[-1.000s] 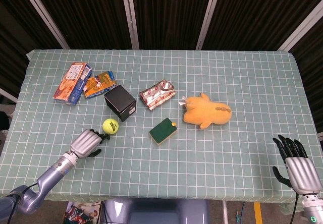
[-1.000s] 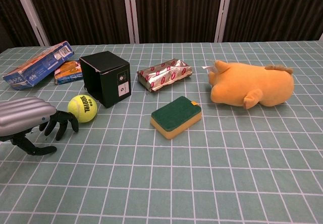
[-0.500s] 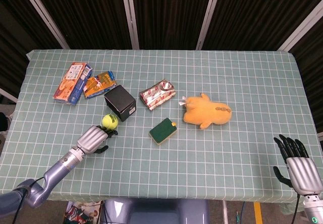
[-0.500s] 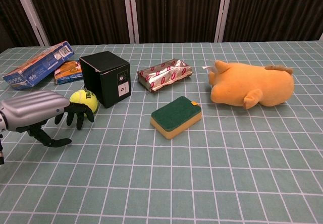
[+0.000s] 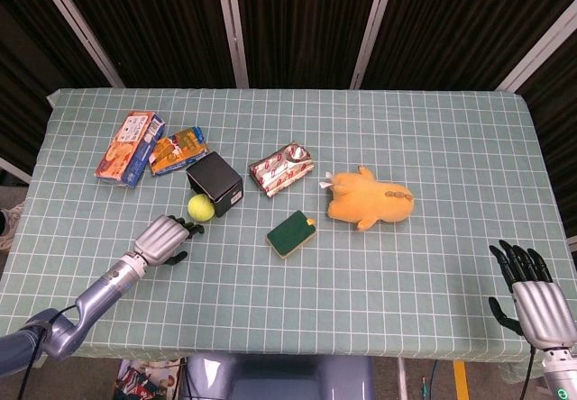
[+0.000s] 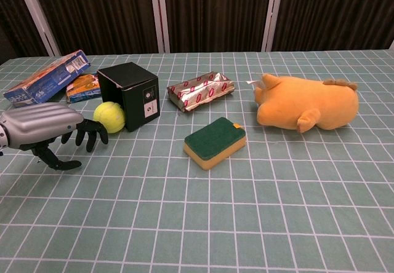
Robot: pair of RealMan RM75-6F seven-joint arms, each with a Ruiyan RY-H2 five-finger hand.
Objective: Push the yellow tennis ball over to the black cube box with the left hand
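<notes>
Clutter is spread across the left half of the counter (image 5: 433, 130), which is covered by a pale green cloth printed with a white grid. The yellow tennis ball (image 6: 109, 117), fuzzy and round, is seen resting against the lower front of the black cube box (image 6: 128, 94), a matte, sharp-cornered carton with a small white label on one face. The left hand (image 6: 46, 128) is held low just beside the ball on the side away from the box; its dark fingers (image 6: 91, 133) are curled downward and slightly apart, nothing is gripped, and whether the fingertips touch the ball cannot be told. Behind the box, near the counter's far left, a blue cracker box (image 5: 131, 147) and an orange snack packet (image 5: 178, 150) are laid flat side by side. To the right of the box a shiny, crinkled red-and-silver foil packet (image 6: 201, 90) is set, and nearer the front a green-topped yellow sponge (image 6: 215, 142) lies as a soft rectangular block. A plush orange toy pig (image 6: 308, 103) is stretched out further right. The right hand (image 5: 533, 295) is seen at the counter's near right corner, well apart from everything, fingers spread and holding nothing. Open cloth is left along the near edge and across the right side.
</notes>
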